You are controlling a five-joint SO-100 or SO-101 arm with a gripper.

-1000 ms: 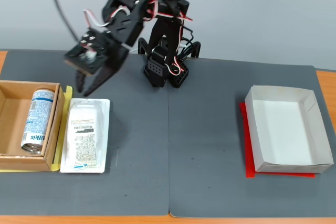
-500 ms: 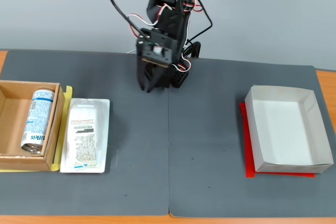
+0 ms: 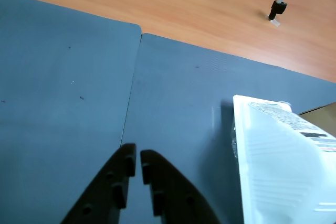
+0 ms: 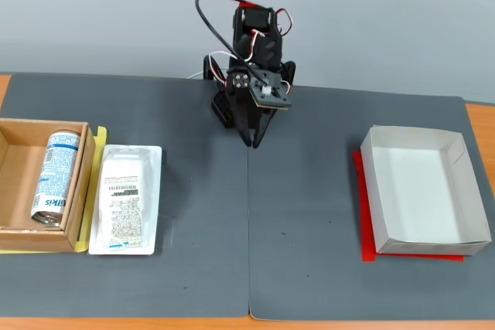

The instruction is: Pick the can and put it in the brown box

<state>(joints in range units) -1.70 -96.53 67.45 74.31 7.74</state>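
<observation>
The can (image 4: 54,179), white with blue print, lies on its side inside the brown box (image 4: 17,127) at the left edge of the fixed view. My gripper (image 4: 252,142) hangs near the arm's base at the middle back of the mat, far from the can, pointing forward and down at a slant. In the wrist view the gripper (image 3: 136,152) shows its two black fingers almost together with nothing between them, over bare grey mat. The can is out of sight in the wrist view; only a brown corner of the brown box (image 3: 321,110) peeks in at the right.
A flat white blister pack (image 4: 128,199) with a barcode label lies just right of the brown box and fills the wrist view's right side as the pack (image 3: 281,161). A white paper tray (image 4: 371,191) on a red sheet sits at the far right. A stand leg (image 3: 278,4) rests on the wooden table.
The arm has swung from above the blister pack at the left back to the middle by its base, and the fingers have stayed shut. The can stays in the brown box.
</observation>
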